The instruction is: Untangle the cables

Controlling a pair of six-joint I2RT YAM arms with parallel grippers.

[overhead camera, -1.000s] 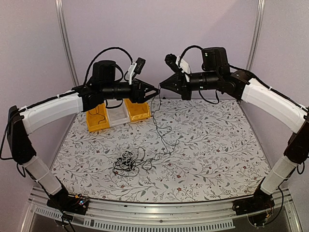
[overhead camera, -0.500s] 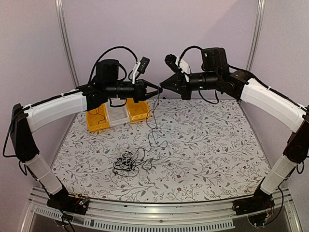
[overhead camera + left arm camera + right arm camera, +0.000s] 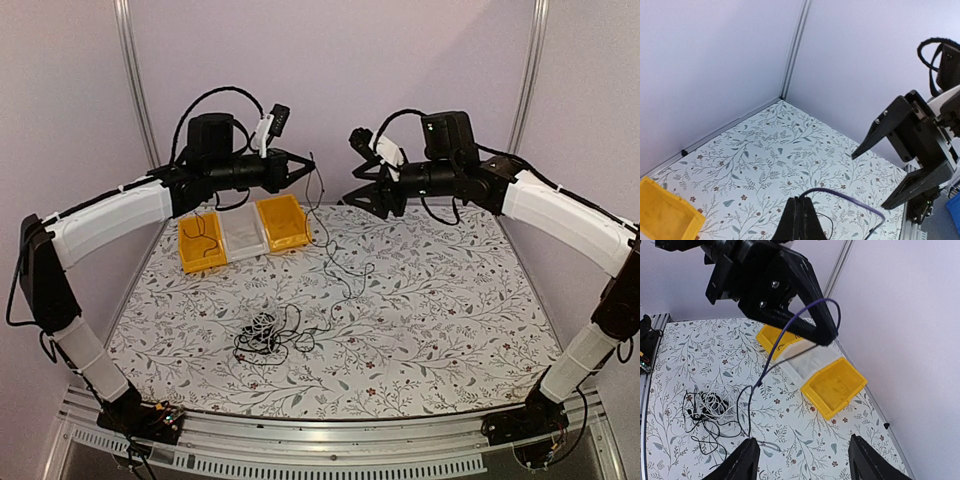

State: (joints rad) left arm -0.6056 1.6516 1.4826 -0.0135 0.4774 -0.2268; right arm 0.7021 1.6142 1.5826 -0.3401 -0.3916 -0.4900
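Note:
My left gripper (image 3: 303,171) is raised above the back of the table, shut on a thin dark cable (image 3: 316,200). In the left wrist view the cable (image 3: 842,193) arcs out of the closed fingertips (image 3: 802,206). It hangs down to the tangle of black and white cables (image 3: 262,335) lying on the floral mat. My right gripper (image 3: 352,198) faces the left one a short way off, open, with nothing between its fingers. In the right wrist view the hanging cable (image 3: 766,365) drops from the left gripper (image 3: 826,339) to the tangle (image 3: 705,407).
Two yellow bins (image 3: 203,242) (image 3: 284,222) flank a clear bin (image 3: 243,233) at the back left of the mat. The left yellow bin holds a piece of black cord. Purple walls and metal posts close off the back and sides.
The left gripper shut on the cable and drew back to the left with it. The right gripper opened, let go of the cable and pulled away to the right.

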